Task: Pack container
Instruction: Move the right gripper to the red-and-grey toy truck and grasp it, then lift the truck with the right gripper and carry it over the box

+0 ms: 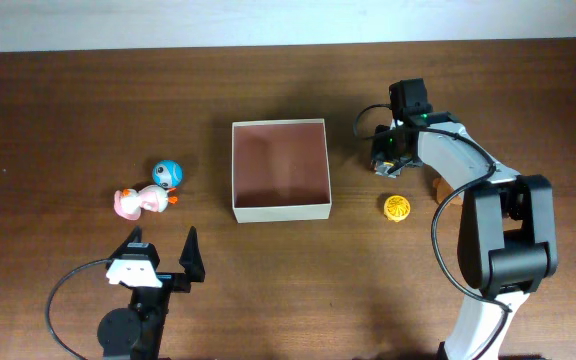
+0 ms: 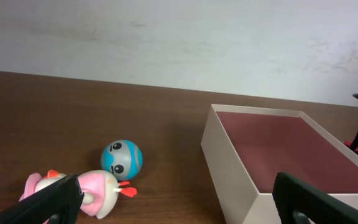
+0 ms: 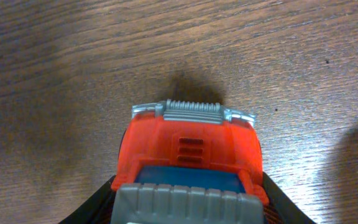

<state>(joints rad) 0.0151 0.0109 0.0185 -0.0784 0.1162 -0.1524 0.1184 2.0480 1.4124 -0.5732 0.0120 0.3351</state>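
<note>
**A:** Why is the right gripper out on that side?

**B:** It has a red toy truck. Its fingers press the truck's two sides, so I judge it is gripped and ready for packing. Whether the truck is off the table, I cannot tell.

**A:** Where is the box?

**B:** Mid-table, open side up, nothing inside. It lies at nine o'clock from that gripper, near but apart.

**A:** And the left gripper?

**B:** It is spread wide, holding nothing, at seven o'clock from the box. It probably hangs back to keep the arms from crossing. A blue ball and a pink duck lie at its twelve o'clock.
</note>
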